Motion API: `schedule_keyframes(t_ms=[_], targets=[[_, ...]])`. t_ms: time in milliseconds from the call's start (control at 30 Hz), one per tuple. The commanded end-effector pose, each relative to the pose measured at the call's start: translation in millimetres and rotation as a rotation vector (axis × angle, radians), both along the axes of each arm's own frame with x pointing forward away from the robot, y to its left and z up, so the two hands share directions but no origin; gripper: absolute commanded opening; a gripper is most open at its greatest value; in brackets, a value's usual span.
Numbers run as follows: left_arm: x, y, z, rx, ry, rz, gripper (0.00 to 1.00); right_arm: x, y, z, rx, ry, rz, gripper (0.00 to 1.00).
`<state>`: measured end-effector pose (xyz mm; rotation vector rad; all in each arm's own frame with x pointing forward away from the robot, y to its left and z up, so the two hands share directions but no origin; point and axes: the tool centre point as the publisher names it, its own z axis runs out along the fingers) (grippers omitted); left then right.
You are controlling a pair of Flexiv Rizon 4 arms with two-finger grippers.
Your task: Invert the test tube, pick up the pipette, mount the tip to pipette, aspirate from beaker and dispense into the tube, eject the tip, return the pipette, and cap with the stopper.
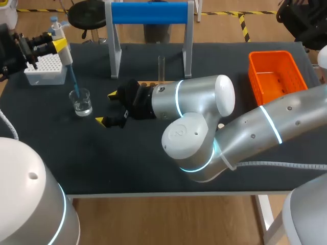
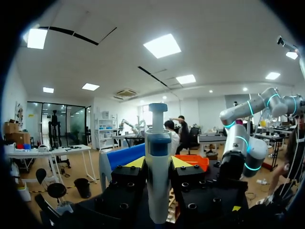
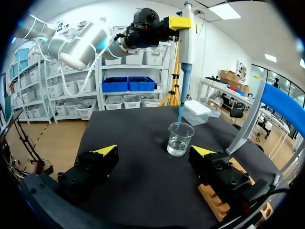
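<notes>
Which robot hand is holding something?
The left gripper: it is shut on the pipette dipped into the beaker. The right gripper is open and holds nothing.

**Glass, Plastic and Dull Black Matting**

The matt black table covering (image 1: 127, 163) looked dull and faintly textured. On it, the clear glass beaker (image 1: 82, 102) was smooth and glossy. The white plastic pipette (image 2: 157, 167) had a smooth satin body and carried a translucent blue plastic tip (image 3: 181, 107). The orange plastic basket (image 1: 271, 54) was shiny, with ribbed walls. The white tip box (image 1: 45, 71) looked like matt plastic. The right arm's silver-grey shell (image 1: 196, 97) was glossy, with smooth white caps. The pale wooden rack (image 3: 212, 201) showed raw wood.
</notes>
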<state>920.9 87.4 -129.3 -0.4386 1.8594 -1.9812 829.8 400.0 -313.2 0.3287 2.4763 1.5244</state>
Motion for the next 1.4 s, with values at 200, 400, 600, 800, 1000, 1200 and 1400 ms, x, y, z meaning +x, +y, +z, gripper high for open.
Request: schedule_keyframes(t_ms=[200,400,600,800,1000,1200,1400], targets=[[4.5,9.5,-13.7,-0.020,-0.016,-0.015,0.00,0.3,-0.5,1.2,-0.004,0.003,0.002,1.00],[7.7,9.3,-18.4,-0.010,-0.019,-0.022,0.00,0.3,-0.5,1.2,-0.004,0.003,0.002,1.00],[12.1,9.2,-21.1,-0.004,-0.020,-0.030,0.00,0.3,-0.5,1.2,-0.004,0.003,0.002,1.00],[16.1,7.0,-24.7,0.003,-0.017,-0.038,0.00,0.3,-0.5,1.2,-0.004,0.003,0.002,1.00],[19.1,5.0,-29.5,0.011,-0.007,-0.044,0.00,0.3,-0.5,1.2,-0.004,0.003,0.002,1.00],[21.1,4.1,-34.3,0.012,0.001,-0.046,0.00,0.3,-0.5,1.2,-0.004,0.003,0.002,1.00],[21.8,3.5,-38.4,0.009,-0.008,-0.054,0.00,0.3,-0.5,1.2,-0.004,0.003,0.002,1.00]])
